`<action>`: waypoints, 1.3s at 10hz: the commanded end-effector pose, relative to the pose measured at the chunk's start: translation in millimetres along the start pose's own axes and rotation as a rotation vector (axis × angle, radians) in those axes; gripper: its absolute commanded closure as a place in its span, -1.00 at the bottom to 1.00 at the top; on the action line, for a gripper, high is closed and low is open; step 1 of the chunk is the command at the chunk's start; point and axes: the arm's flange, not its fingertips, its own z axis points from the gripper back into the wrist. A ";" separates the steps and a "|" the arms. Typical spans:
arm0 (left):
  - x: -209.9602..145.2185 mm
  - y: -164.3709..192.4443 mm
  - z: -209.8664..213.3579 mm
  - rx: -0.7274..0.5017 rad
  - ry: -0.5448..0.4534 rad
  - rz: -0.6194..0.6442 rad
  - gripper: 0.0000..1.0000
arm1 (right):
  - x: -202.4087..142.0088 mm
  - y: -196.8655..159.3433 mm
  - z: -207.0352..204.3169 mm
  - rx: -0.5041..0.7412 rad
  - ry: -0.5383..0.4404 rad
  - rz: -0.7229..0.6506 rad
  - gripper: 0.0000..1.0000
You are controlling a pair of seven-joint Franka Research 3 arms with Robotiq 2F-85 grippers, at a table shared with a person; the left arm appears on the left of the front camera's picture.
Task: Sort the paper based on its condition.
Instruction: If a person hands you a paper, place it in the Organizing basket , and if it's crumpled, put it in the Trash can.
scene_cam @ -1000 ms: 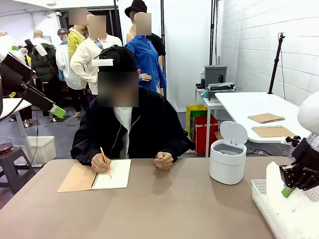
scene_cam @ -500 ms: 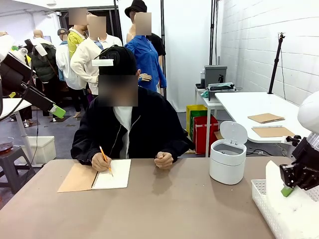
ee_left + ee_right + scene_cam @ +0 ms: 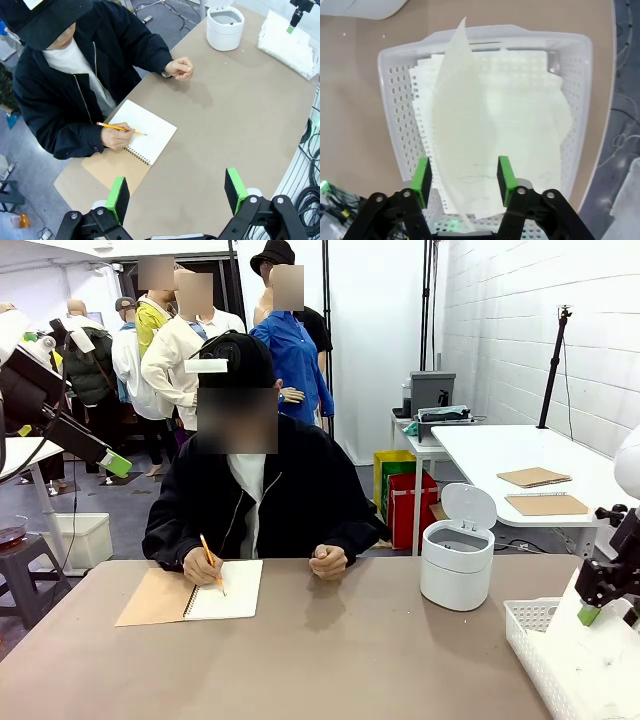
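Observation:
In the right wrist view the white paper (image 3: 490, 125) lies as a stack in a white perforated basket (image 3: 390, 100). One curled sheet (image 3: 455, 100) rises out of the stack between the two green pads. My right gripper (image 3: 463, 181) hangs just above the basket, open, with its pads apart from the sheet. From the front, the right gripper (image 3: 592, 612) hovers over the paper (image 3: 590, 665) at the table's right edge. My left gripper (image 3: 176, 195) is open and empty, high above the table's left half.
Across the table a person writes with a pencil (image 3: 210, 562) in a spiral notebook (image 3: 225, 592) with a brown cover. A white bin (image 3: 457, 560) with its lid up stands left of the basket (image 3: 530, 635). The brown tabletop (image 3: 340, 660) in the middle is bare.
My right gripper has opened, let go of the sheet and drawn slightly right. The sheet now leans loose in the basket. The left arm has not moved.

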 end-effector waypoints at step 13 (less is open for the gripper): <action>0.6 -0.7 0.4 -0.002 0.002 0.011 -1.00 | -4.6 45.4 91.9 -0.114 -0.119 0.177 -1.00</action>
